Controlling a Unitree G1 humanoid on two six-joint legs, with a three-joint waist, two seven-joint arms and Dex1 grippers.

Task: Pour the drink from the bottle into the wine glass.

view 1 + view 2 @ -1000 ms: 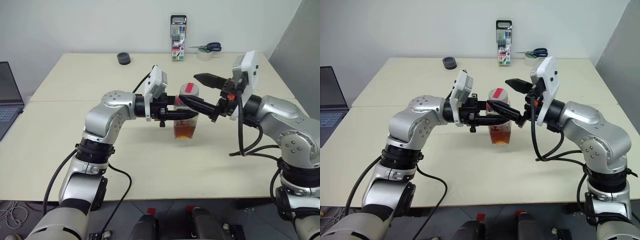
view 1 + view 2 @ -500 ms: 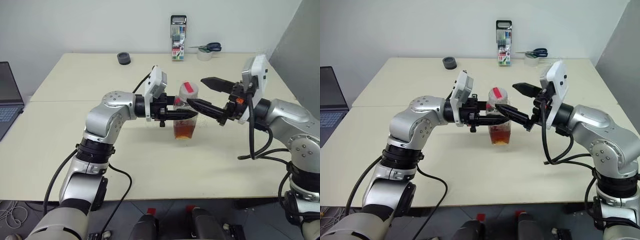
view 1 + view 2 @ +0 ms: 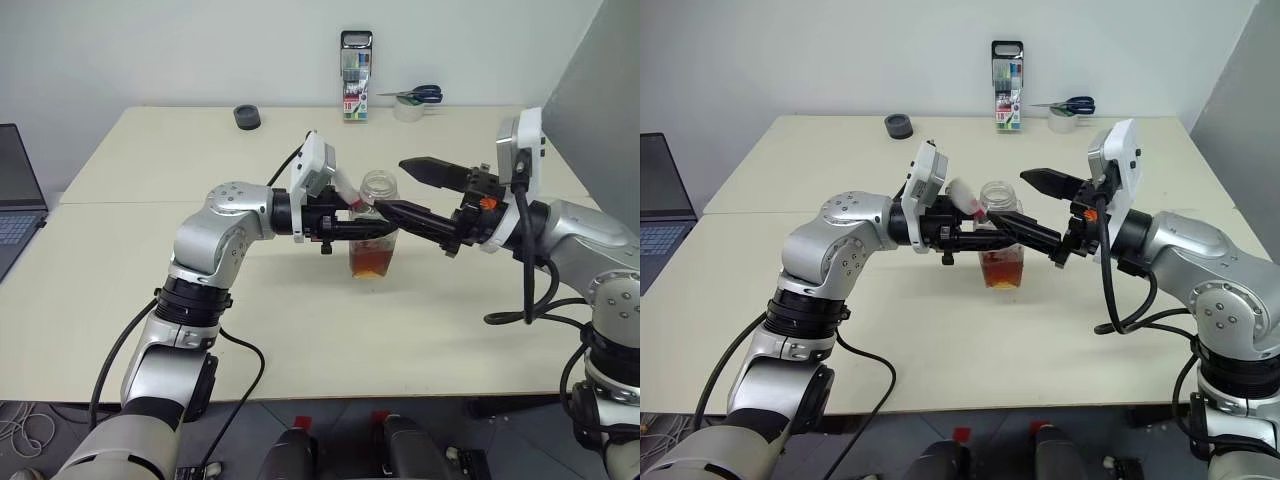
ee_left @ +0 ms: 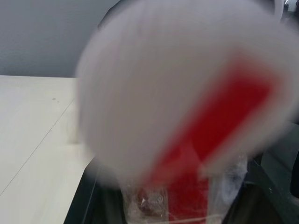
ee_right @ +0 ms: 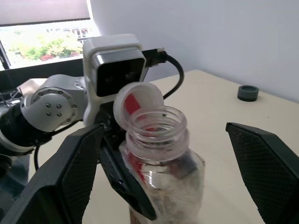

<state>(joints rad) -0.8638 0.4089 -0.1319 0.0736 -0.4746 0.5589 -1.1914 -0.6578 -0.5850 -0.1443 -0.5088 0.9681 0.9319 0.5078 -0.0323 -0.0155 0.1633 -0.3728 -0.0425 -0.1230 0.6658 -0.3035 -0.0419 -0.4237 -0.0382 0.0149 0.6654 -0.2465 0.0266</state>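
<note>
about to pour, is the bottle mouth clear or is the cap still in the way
The small clear plastic bottle, held by the left tool, has an open mouth. Its white cap with red sticker is off the neck, tilted beside the rim on the left tool's side. The open right tool flanks the neck without covering it.

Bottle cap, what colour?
White with a red stripe; the cap shows best in the right wrist view, flipped open.

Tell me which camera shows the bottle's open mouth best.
The right wrist view: the bottle stands close, its mouth uncapped and rim clear, the cap tipped beside it. The eye views show the mouth small and from the side. In the left wrist view the blurred cap covers it.
</note>
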